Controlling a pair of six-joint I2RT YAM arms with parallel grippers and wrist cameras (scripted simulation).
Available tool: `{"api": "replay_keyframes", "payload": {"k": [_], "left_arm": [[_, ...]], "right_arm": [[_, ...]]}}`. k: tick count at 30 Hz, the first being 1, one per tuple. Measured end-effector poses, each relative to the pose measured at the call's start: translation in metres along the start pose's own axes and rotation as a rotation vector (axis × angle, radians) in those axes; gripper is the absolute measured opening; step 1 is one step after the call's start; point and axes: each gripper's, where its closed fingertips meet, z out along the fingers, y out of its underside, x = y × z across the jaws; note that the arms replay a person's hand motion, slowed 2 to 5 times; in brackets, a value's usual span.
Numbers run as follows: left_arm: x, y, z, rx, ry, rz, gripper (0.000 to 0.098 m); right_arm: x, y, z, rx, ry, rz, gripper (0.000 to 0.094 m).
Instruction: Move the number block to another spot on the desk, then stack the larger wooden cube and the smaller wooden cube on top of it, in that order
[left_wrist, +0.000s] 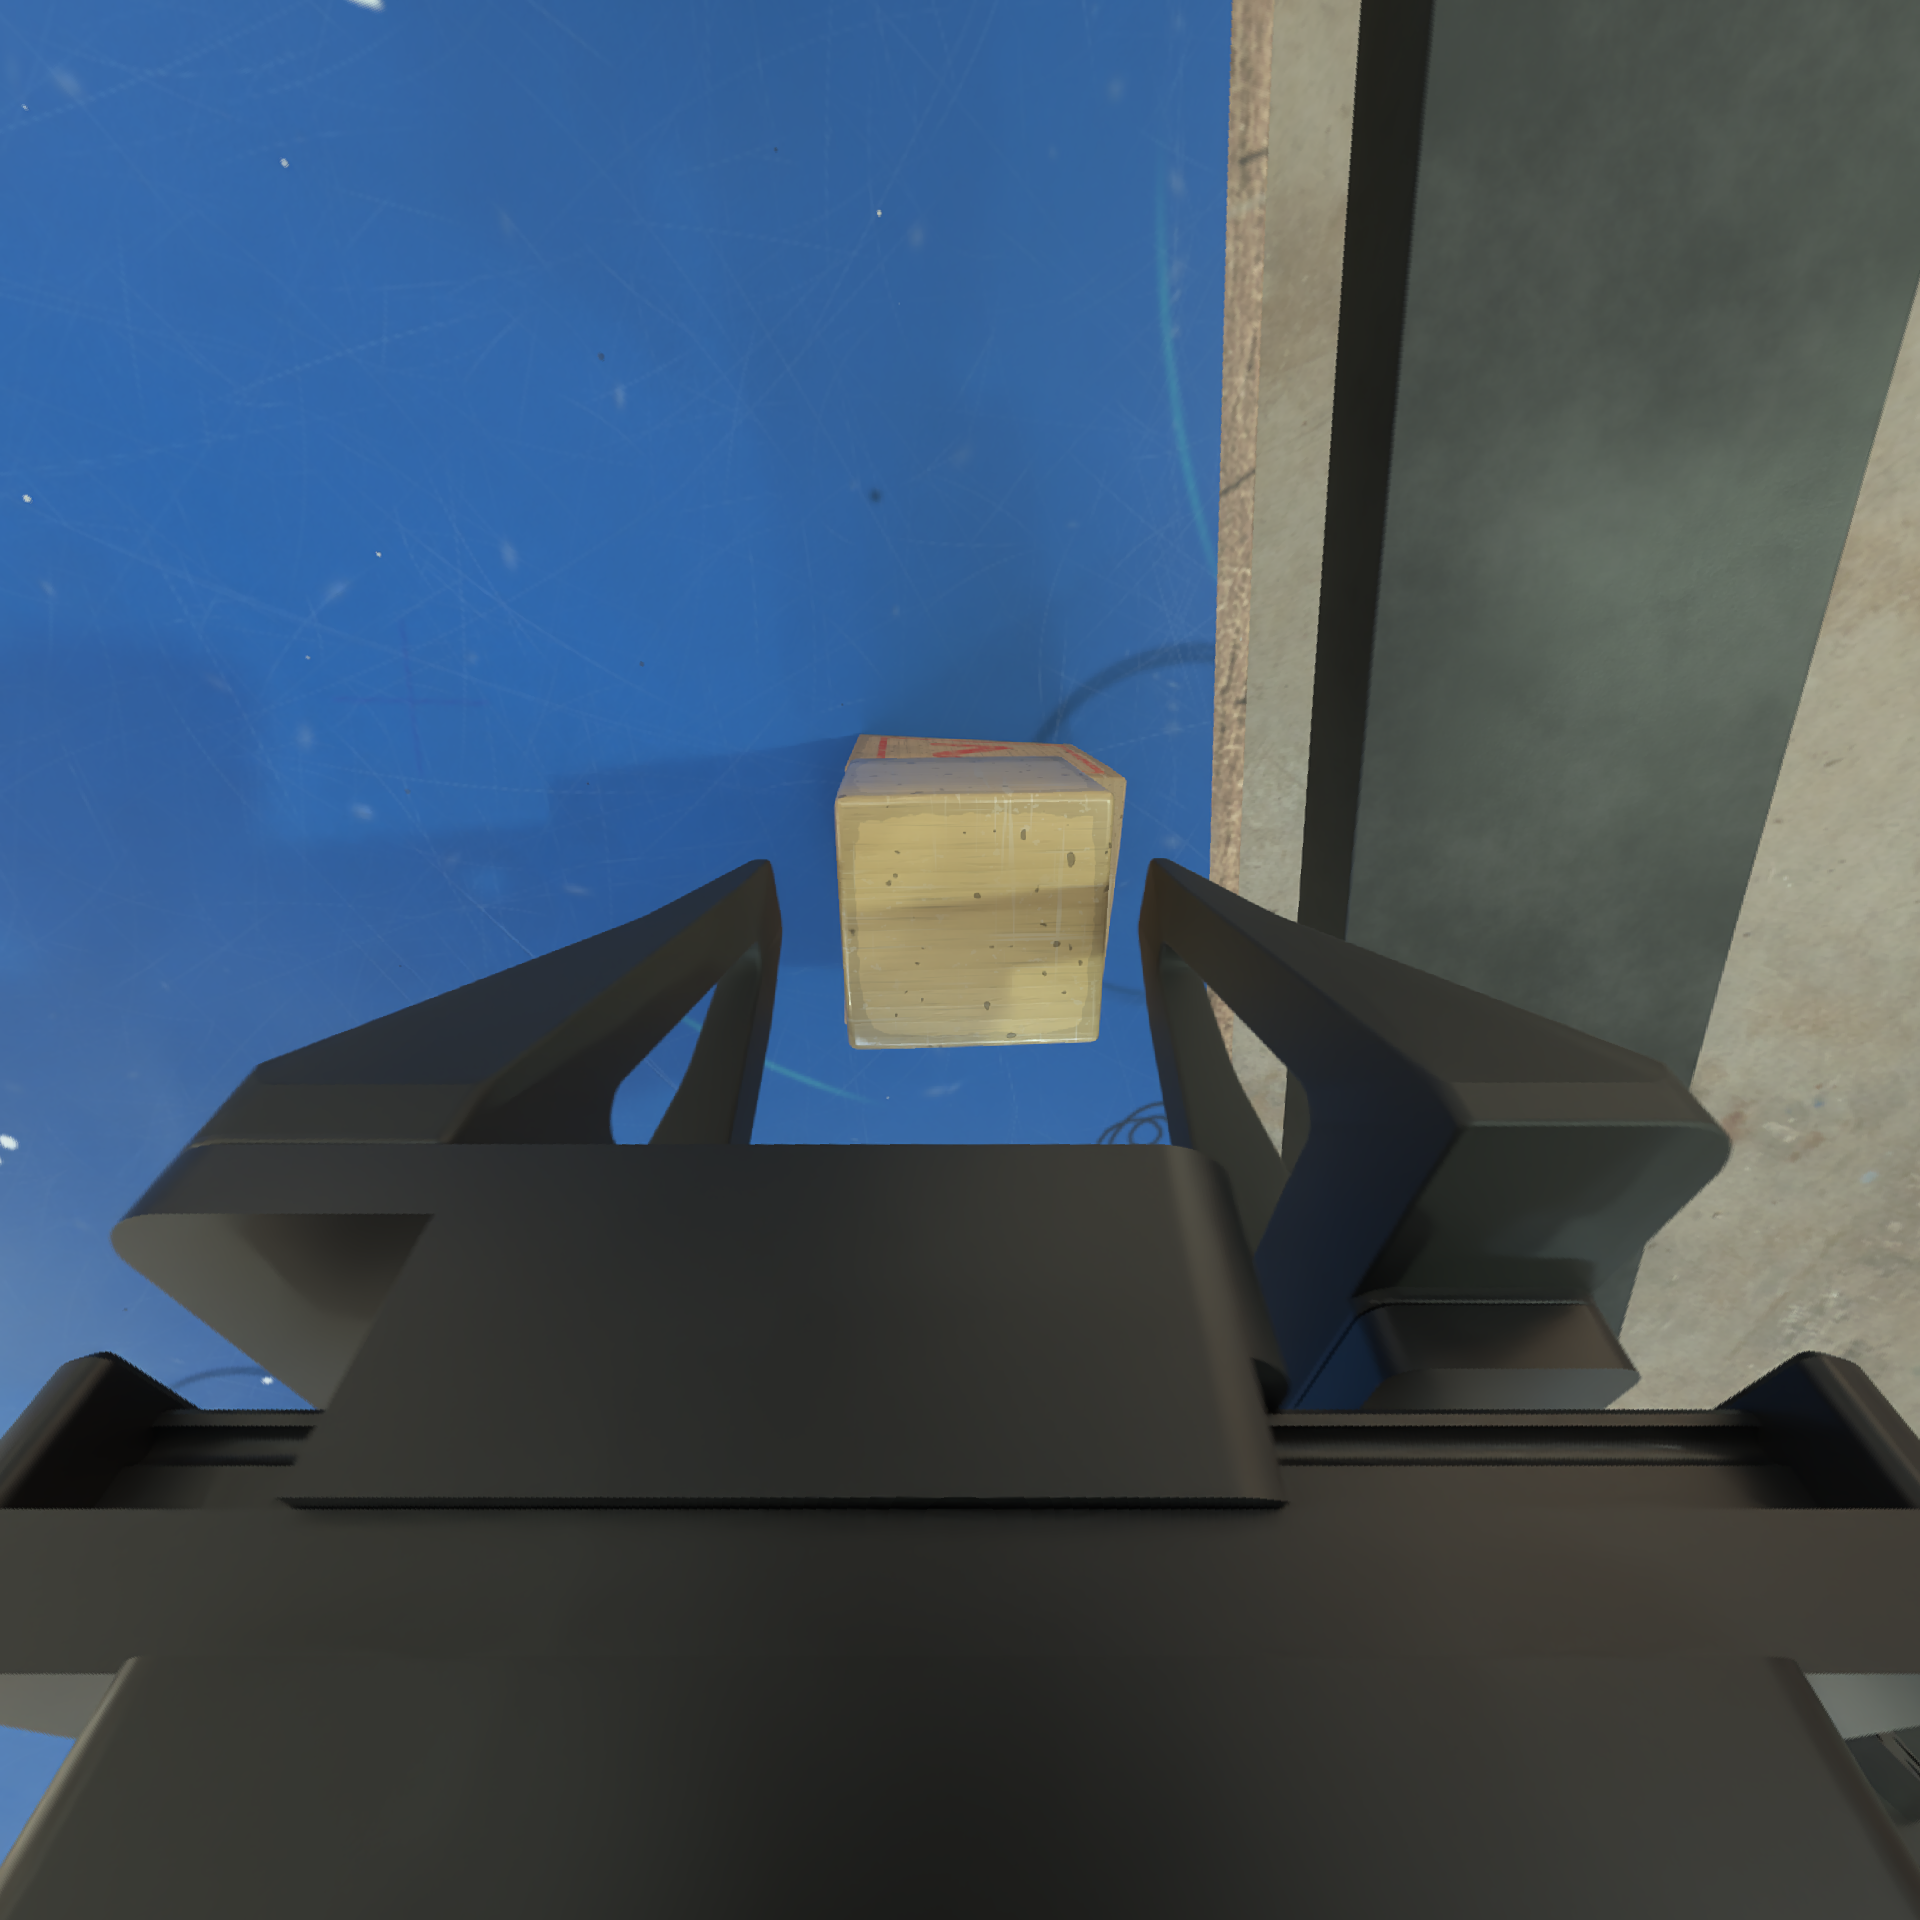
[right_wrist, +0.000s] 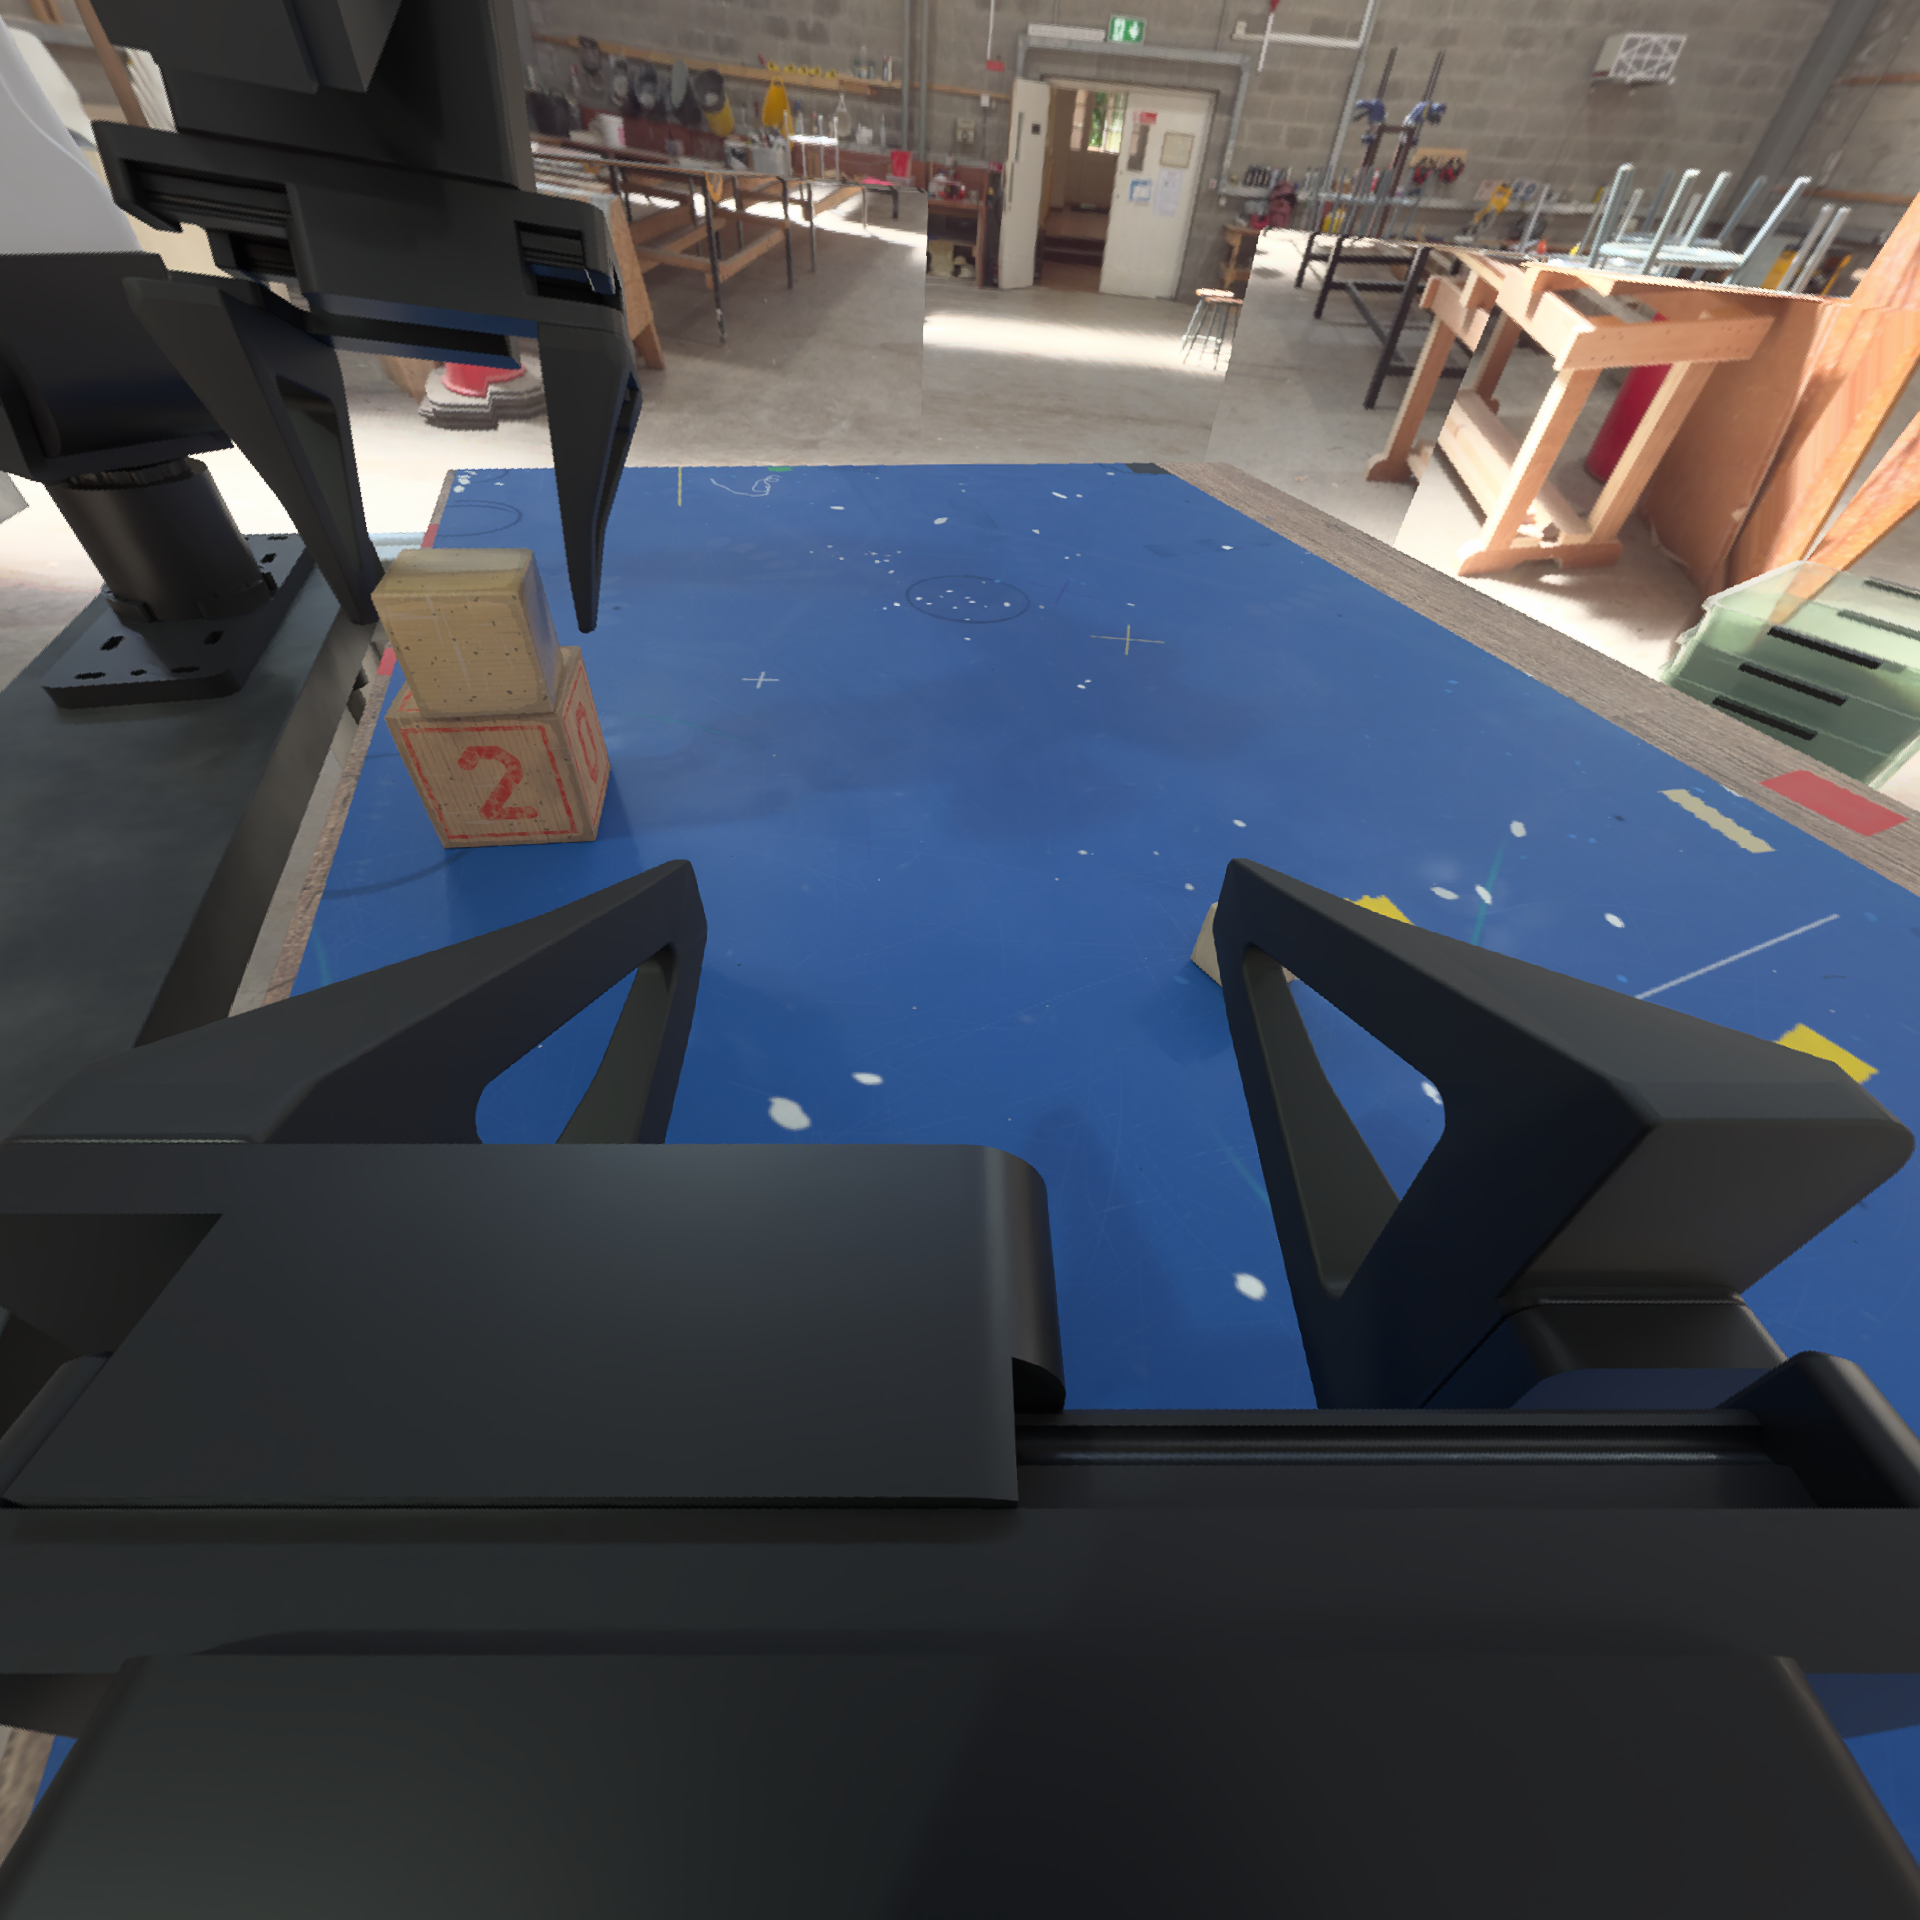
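Number block (right_wrist: 499, 774): on the blue table (right_wrist: 935, 779), far-left corner area in the right wrist view, close to the left edge; red-bordered faces, upright.

Larger wooden cube (left_wrist: 975, 914): on top of the number block, touching it, set slightly off-square and shifted toward the left edge of the block (top face plain, speckled). Seen from above in the left wrist view, only a thin strip of the block showing beyond its far side.

Left end effector (left_wrist: 961, 883): directly over the stack, fingers apart, one on each side of the larger cube with a visible gap on both; clamped on nothing. In the right wrist view, fingertips level with the cube's flanks, not touching as far as can be told.

Right end effector (right_wrist: 961, 883): low over the near-middle of the table, fingers spread wide, empty.

Smaller wooden cube (right_wrist: 1203, 951): probable identification only (a pale corner peeping out from behind the right end effector's right-hand finger, mostly hidden); on the table, near right, well apart from the stack.

Governing relation: smaller cube just beside the right end effector and a little to its right; stack far to the left. Right arm clearly nearer for the pickup. No long axis to favour on a cube.

Progress, as judged: first two stages done; smaller cube not yet stacked.
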Motion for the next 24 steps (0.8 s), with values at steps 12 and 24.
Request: {"api": "replay_keyframes", "payload": {"k": [12,24], "left_arm": [[-0.009,-0.02,-0.017,0.082,-0.025,0.0,0.0928],[-0.077,-0.069,-0.043,0.301,-0.153,-0.135,0.0939]], "right_arm": [[0.001,-0.002,0.0,0.005,0.001,-0.011,0.0835],[0.001,-0.002,0.0,0.007,0.002,-0.015,0.0835]]}}
